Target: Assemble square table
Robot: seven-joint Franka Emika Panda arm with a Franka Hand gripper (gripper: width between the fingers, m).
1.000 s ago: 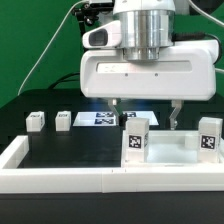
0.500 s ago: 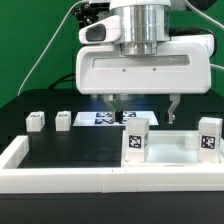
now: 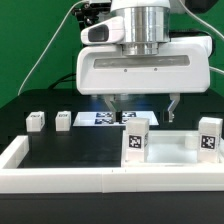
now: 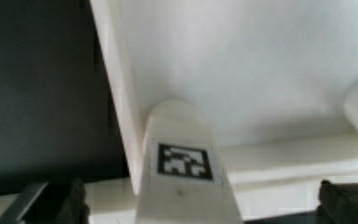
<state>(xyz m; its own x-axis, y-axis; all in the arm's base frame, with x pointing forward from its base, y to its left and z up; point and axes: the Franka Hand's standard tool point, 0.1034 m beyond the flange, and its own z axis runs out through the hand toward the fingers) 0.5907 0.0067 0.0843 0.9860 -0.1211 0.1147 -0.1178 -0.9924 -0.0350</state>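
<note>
The white square tabletop slab [image 3: 172, 150] lies at the exterior view's right, inside the border wall. Two tagged white legs stand upright on it, one near the middle [image 3: 137, 140] and one at the right [image 3: 209, 135]. Two more short legs [image 3: 36, 120] [image 3: 64, 119] rest on the black table at the left. My gripper [image 3: 144, 106] hangs open and empty above and behind the standing middle leg. In the wrist view the slab [image 4: 247, 70] fills the middle and right of the picture. The tagged leg [image 4: 186, 160] rises between my spread fingers [image 4: 51, 203], touching neither, and my gripper [image 4: 197, 206] stands wide open.
The long low white border wall [image 3: 70, 178] runs along the front and the left. The marker board [image 3: 103, 118] lies flat behind the slab. A cable hangs at the back left.
My gripper has shifted a little sideways above the standing leg, mostly in the first half second. The legs and the slab have not moved.
</note>
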